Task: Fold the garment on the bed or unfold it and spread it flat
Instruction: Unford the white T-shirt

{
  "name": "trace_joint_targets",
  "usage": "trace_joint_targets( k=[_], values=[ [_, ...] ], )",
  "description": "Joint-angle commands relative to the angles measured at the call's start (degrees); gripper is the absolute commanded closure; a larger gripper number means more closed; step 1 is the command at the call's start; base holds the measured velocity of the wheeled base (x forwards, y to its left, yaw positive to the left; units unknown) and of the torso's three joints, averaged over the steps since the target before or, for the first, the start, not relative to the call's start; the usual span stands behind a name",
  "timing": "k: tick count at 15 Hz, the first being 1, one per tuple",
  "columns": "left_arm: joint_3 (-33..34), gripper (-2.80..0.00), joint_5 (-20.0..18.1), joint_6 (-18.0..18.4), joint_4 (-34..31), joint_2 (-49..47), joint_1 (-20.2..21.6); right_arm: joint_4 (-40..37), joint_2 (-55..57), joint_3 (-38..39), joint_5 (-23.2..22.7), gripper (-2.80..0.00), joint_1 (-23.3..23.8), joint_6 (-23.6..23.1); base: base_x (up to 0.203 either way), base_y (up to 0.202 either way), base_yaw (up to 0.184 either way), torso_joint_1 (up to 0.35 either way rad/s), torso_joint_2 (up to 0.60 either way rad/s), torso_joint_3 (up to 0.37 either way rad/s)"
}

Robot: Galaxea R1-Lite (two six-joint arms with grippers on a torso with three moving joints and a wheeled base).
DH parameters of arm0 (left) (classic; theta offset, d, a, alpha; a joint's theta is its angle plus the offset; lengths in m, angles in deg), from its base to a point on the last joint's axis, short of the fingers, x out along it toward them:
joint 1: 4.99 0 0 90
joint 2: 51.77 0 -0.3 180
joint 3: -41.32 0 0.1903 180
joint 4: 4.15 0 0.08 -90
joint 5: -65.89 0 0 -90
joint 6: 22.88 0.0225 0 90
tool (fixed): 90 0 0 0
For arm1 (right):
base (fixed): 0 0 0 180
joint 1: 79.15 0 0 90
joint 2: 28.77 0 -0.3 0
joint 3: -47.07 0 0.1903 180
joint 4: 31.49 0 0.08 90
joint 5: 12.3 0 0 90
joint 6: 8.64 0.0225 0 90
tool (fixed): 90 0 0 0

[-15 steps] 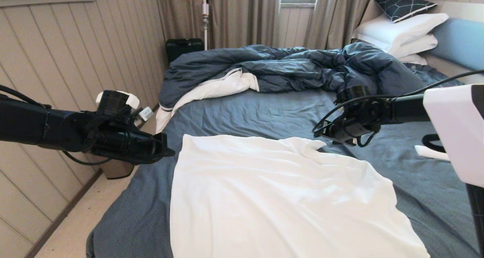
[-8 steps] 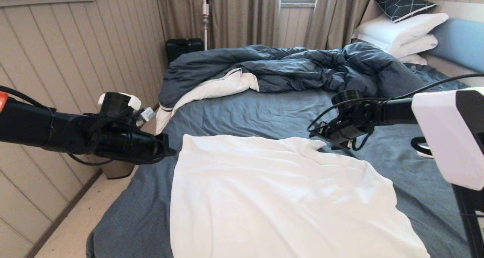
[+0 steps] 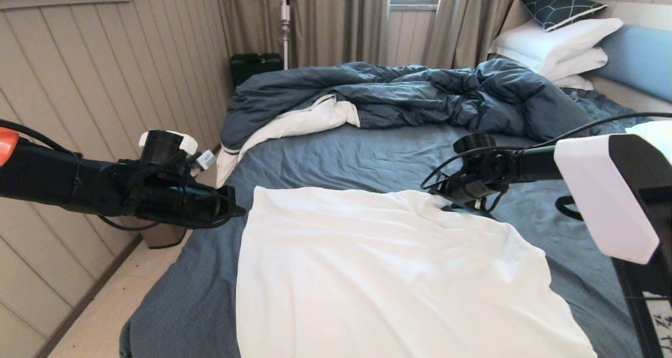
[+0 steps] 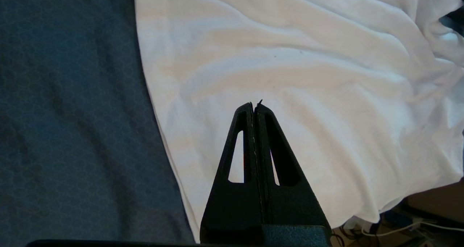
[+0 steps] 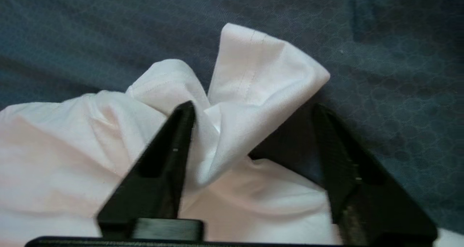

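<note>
The white garment (image 3: 378,274) lies spread over the near half of the bed (image 3: 341,153), reaching past its front edge. Its far right corner is bunched into a raised fold (image 5: 253,91). My right gripper (image 3: 446,200) hangs low over that corner, open, its jaws standing on either side of the fold (image 5: 250,109). My left gripper (image 3: 236,209) is shut and empty, hovering just off the garment's far left corner; in the left wrist view its tips (image 4: 254,105) point over the white cloth (image 4: 290,58).
A rumpled dark blue duvet (image 3: 399,93) with white lining (image 3: 299,122) fills the far half of the bed. White pillows (image 3: 556,43) are stacked at the blue headboard (image 3: 635,59). A wooden wall (image 3: 79,85) runs along the left, with a strip of floor (image 3: 110,305) beside the bed.
My right arm has swung left and down, bringing its gripper over the garment's far right corner. The left gripper has barely shifted. The garment lies as before.
</note>
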Motion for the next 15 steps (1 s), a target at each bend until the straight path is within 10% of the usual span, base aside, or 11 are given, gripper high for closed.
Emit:
trace_joint_targets(
  k=[1,15],
  values=[
    [0.0,0.0,-0.1,-0.2,0.0,-0.2,0.0,0.1,0.4,0.1,-0.1,0.0,0.1,0.1,0.0,0.0,0.0,0.0,0.0,0.0],
    [-0.4,0.0,-0.4,-0.3,0.2,-1.0,0.0,12.4,-2.2,-0.2,9.1,0.0,2.6,-2.8,0.0,0.0,0.0,0.0,0.0,0.0]
  ],
)
